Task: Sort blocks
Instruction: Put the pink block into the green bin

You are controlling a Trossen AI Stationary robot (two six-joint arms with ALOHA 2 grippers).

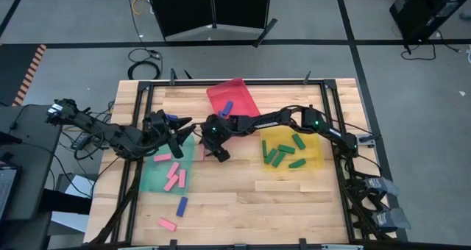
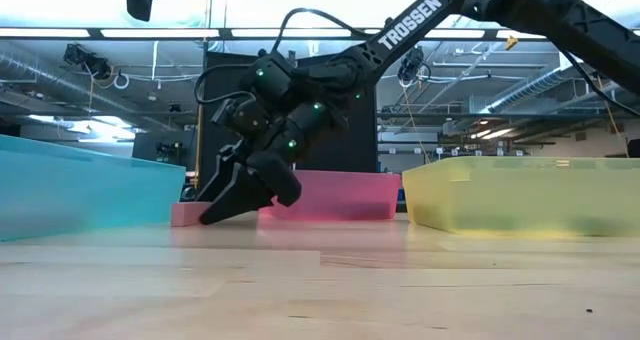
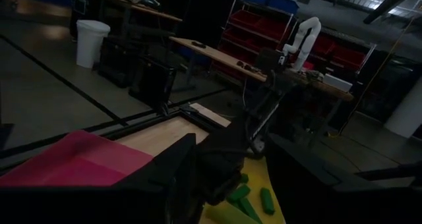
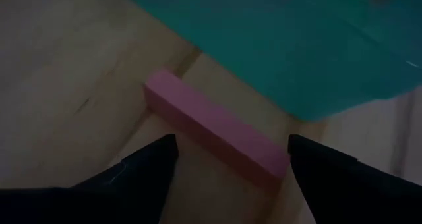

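Lying flat on the wooden bench (image 1: 294,198), a pink block (image 4: 217,133) sits just beside the edge of the green tray (image 1: 151,178), and the right gripper (image 4: 231,168) is down over it with its fingers (image 4: 142,168) spread wide, one on each side of the bar and not closed on it. From table height the same pink block (image 2: 190,214) shows at the tip of those dark fingers, which slant down to the wood. Seen from above, the right gripper (image 1: 218,151) is between the green tray and the yellow tray (image 1: 318,160), its arm reaching in from the right across the yellow tray. Several pink blocks (image 1: 174,178) lie inside the green tray, dark green blocks (image 1: 283,151) fill the yellow tray, and a blue-purple block (image 1: 226,108) rests in the red tray (image 1: 239,94) at the far side of the bench. Loose on the wood nearer the front are a blue-purple block (image 1: 182,205) and a pink block (image 1: 167,223). The left gripper (image 1: 175,141) hangs above the green tray's far edge; its fingers are partly apart, and whether anything sits between them cannot be told.
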